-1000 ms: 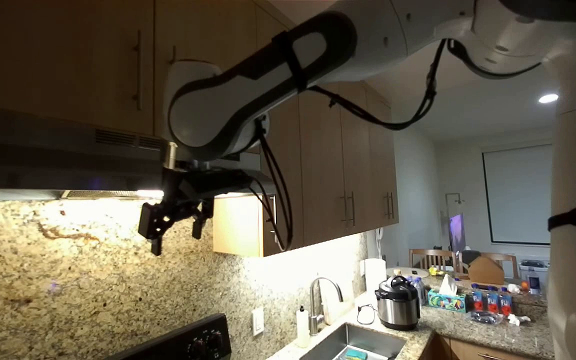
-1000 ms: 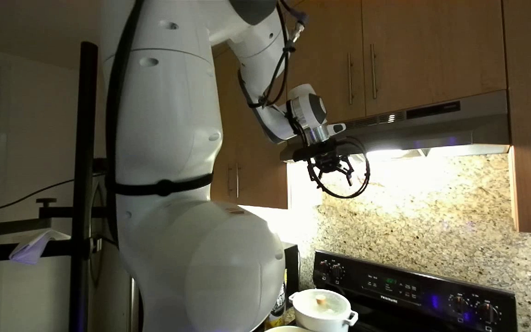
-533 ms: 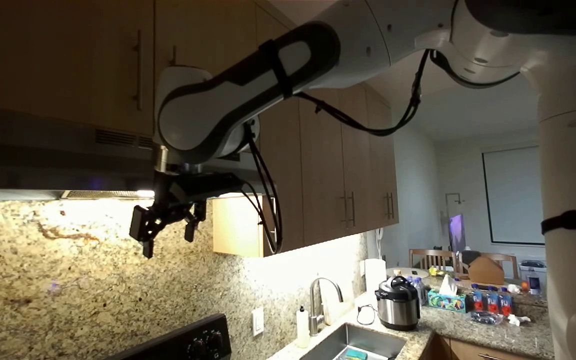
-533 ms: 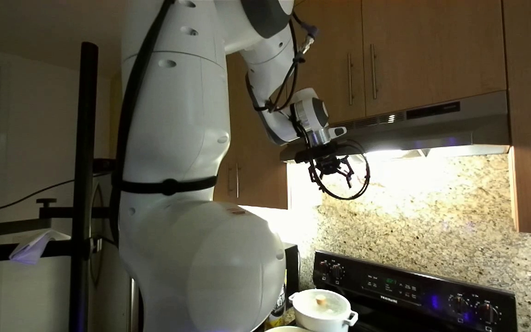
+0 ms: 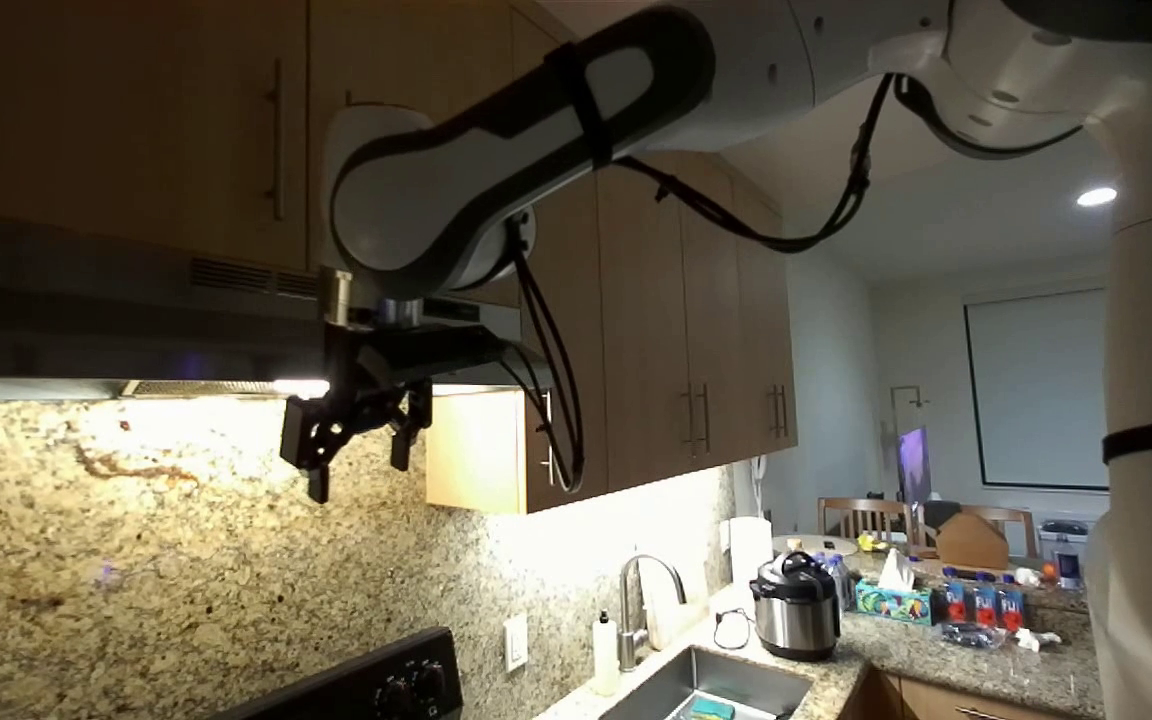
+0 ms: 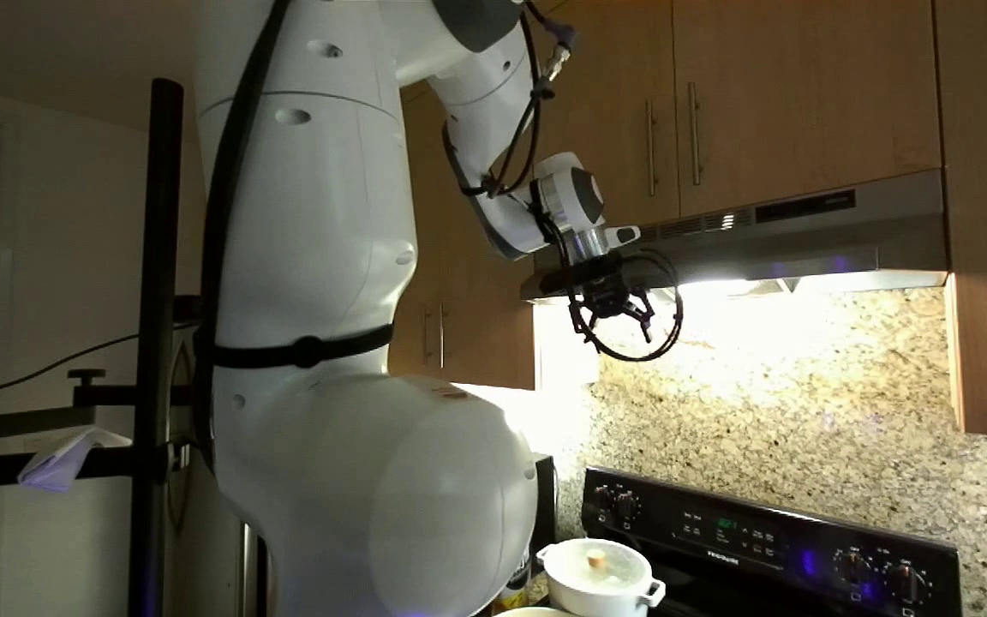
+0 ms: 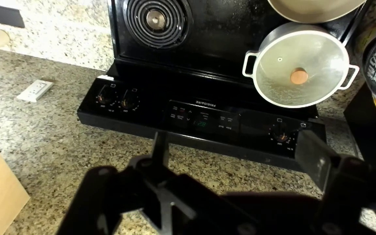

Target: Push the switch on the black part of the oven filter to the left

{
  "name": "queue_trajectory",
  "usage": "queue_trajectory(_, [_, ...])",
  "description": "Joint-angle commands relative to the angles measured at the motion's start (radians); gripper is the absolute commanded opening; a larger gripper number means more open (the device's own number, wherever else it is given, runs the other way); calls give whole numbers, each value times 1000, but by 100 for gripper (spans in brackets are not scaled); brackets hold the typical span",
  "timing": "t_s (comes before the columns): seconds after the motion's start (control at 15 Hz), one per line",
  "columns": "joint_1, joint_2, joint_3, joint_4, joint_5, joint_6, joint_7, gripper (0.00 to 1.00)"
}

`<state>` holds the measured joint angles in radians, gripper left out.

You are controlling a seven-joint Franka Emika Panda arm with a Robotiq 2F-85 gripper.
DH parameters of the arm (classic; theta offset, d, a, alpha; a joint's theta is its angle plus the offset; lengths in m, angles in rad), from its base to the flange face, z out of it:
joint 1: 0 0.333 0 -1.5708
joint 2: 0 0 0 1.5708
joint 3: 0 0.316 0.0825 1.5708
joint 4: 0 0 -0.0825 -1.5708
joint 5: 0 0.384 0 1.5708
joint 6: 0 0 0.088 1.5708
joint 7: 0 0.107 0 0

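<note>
Speckled granite wall [image 6: 802,377], black two-finger gripper [image 7: 235,145] gaping wide: I'd close it, reach the narrow black strip [image 6: 804,205] on that slanted grey metal hood [image 6: 815,244], then nudge left gently.

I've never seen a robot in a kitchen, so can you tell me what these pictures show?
The big white thing is a robot arm. Its black gripper is a bit like a hand; it is open and holds nothing. Two cameras watch from outside the robot, from different places. Another, on its wrist, looks down at the stove, where a lidded white pot sits. On the counter in an exterior view stand a cooker and a tissue box. The job is pushing a switch on the black strip of the hood; the switch is too small to make out.
</note>
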<state>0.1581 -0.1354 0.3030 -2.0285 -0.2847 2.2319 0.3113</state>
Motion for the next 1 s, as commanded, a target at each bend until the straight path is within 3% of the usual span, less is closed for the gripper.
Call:
queue_trajectory(0.0, [14,-132,-12,-87,13,-67,47,100])
queue_trajectory(0.4, [-46,-225,27,-82,-142,73,211,100])
queue_trajectory(0.73, [-129,-285,63,-44,-312,81,331,100])
queue_trajectory(0.93, [-151,-276,46,-30,-363,223,336,100])
